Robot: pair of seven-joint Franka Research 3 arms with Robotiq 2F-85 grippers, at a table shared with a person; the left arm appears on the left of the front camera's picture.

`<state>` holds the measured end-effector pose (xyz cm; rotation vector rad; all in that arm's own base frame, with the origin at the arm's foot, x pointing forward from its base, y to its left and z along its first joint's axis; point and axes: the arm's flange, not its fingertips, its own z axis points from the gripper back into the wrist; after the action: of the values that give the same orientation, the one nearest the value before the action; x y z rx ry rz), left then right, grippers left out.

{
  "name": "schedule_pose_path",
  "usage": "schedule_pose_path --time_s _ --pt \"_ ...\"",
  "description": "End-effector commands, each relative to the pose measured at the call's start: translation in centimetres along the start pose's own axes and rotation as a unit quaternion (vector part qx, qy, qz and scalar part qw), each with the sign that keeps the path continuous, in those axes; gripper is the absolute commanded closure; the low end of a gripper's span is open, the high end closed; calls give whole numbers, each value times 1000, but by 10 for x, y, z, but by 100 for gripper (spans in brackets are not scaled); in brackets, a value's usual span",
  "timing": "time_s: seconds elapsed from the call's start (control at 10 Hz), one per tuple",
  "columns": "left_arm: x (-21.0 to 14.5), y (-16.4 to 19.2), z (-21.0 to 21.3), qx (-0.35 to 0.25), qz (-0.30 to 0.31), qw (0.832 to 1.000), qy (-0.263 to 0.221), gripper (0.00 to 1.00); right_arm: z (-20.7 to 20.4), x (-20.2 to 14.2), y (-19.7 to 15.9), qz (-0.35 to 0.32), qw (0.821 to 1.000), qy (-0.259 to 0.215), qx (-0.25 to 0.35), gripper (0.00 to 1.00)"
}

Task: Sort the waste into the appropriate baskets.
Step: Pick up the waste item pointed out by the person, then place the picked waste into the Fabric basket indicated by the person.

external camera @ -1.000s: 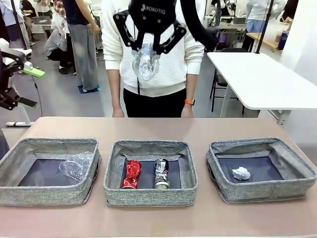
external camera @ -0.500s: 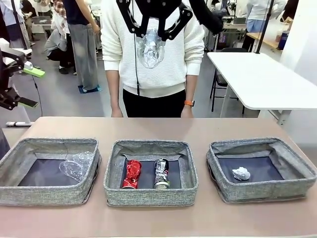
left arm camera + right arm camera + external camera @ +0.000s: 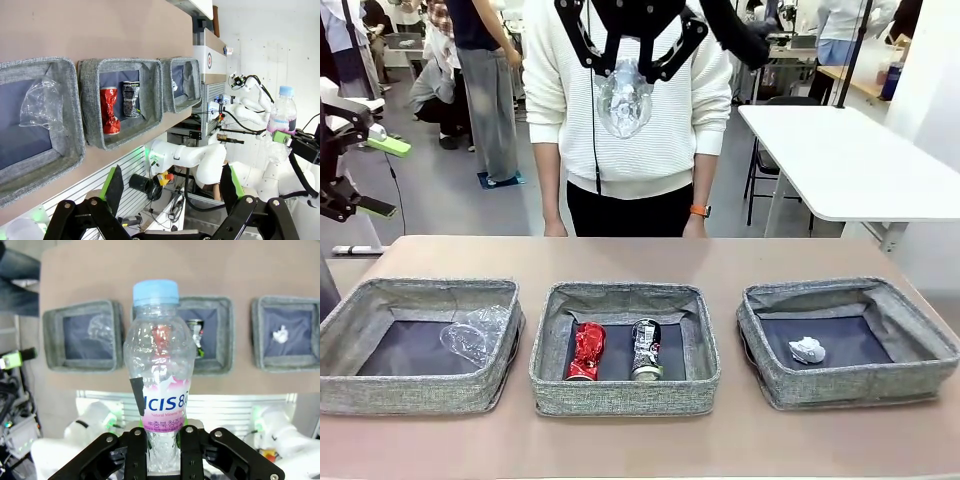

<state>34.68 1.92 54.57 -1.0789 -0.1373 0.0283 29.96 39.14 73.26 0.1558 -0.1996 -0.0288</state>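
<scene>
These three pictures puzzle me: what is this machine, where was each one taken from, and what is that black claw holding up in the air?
It is a robot with two arms, each ending in a two-fingered pincer. The wide picture is taken from between the arms, looking across the table at a person standing opposite. The other two come from cameras on each wrist.

On the table are three grey baskets. The left basket holds a clear plastic container, the middle basket a red can and a black-and-silver can, the right basket a white paper ball.

The right pincer, high above the table, is shut on a blue-capped plastic bottle. The left pincer is open and empty.
</scene>
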Motion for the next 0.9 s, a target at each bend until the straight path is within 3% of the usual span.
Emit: schedule_pose_path --time_s 0.0,0.8 --pt "-2 -1 3 3 1 1000 5 0 1 -2 0 -1 1000 2 3 78" --pt "-2 -1 3 3 1 1000 5 0 1 -2 0 -1 1000 2 3 78"
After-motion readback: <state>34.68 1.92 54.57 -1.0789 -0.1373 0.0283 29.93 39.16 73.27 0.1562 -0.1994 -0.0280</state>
